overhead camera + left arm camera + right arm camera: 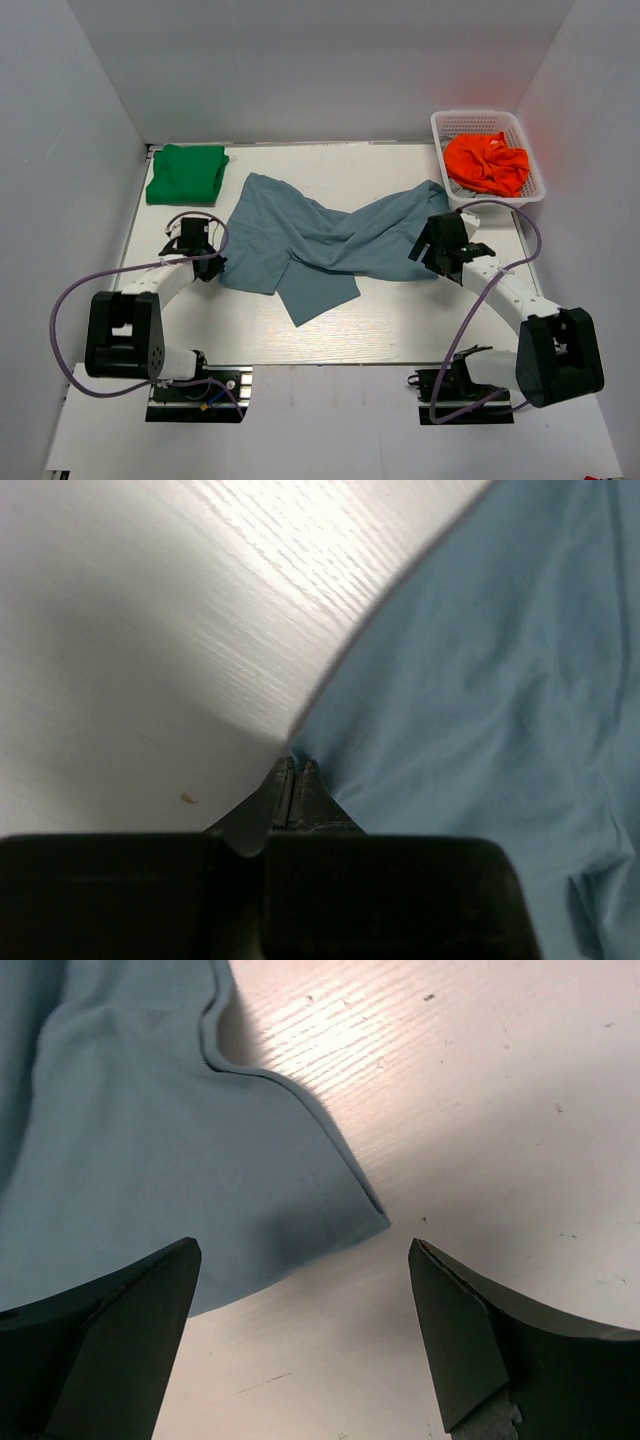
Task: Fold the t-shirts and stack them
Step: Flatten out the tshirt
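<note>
- Black and bolted low in the overhead view, the left arm's base sits at 7 o'clock and the right arm's base at 5 o'clock on the near edge of the pale surface.
- Unfolded and crumpled, the slate-blue t-shirt sprawls across the centre. The left gripper is at its 9 o'clock edge and the right gripper at its 3 o'clock end.
- Folded into a compact block, the green t-shirt lies at 10 o'clock, apart from the blue one.
- At 2 o'clock stands a white basket holding a bundle of orange cloth.
- Left wrist view: the left gripper has its jaws pressed fully together. Its tips touch the curved edge of the slate-blue t-shirt, which fills the frame from 12 to 5 o'clock. Whether any cloth is pinched between them cannot be told. Bare surface lies toward 10 o'clock.
- Right wrist view: the right gripper is spread wide and holds nothing. It straddles a hemmed corner of the slate-blue t-shirt, one finger over cloth at 8 o'clock and the other over bare surface at 4 o'clock.
</note>
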Controlling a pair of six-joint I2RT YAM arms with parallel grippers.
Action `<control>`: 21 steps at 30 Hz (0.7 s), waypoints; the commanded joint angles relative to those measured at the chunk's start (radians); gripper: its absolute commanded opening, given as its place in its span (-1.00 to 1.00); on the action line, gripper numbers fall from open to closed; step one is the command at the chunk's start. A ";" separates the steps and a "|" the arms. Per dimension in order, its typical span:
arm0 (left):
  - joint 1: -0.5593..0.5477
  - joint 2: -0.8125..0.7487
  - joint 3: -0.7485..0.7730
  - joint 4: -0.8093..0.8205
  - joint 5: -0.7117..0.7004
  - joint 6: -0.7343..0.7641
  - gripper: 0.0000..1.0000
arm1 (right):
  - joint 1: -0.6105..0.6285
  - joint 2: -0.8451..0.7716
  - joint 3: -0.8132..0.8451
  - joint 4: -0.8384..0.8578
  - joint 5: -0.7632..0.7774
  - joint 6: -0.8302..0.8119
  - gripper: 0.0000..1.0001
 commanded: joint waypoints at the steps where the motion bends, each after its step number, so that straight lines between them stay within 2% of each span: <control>1: -0.003 -0.098 -0.010 0.033 0.073 0.031 -1.00 | -0.018 0.036 -0.017 0.006 0.028 0.039 0.81; 6: -0.003 -0.121 -0.010 0.033 0.116 0.041 -1.00 | -0.044 0.107 -0.023 0.061 -0.014 0.057 0.77; 11: -0.003 -0.143 -0.010 0.015 0.125 0.041 -1.00 | -0.061 0.187 -0.026 0.076 -0.080 0.084 0.41; 15: -0.003 -0.179 -0.010 0.015 0.160 0.041 -1.00 | -0.061 0.156 -0.052 0.081 -0.106 0.100 -0.06; 16: -0.003 -0.189 -0.010 0.015 0.160 0.041 -1.00 | -0.060 0.144 -0.073 0.100 -0.111 0.100 -0.41; 18: -0.003 -0.210 -0.010 0.015 0.187 0.041 -1.00 | -0.061 0.104 -0.086 0.131 -0.094 0.108 -0.89; 19: -0.003 -0.231 -0.010 0.015 0.196 0.041 -1.00 | -0.061 0.094 -0.098 0.145 -0.094 0.105 -1.00; 21: -0.003 -0.252 0.017 0.015 0.205 0.041 -1.00 | -0.061 0.052 -0.097 0.167 -0.065 0.089 -1.00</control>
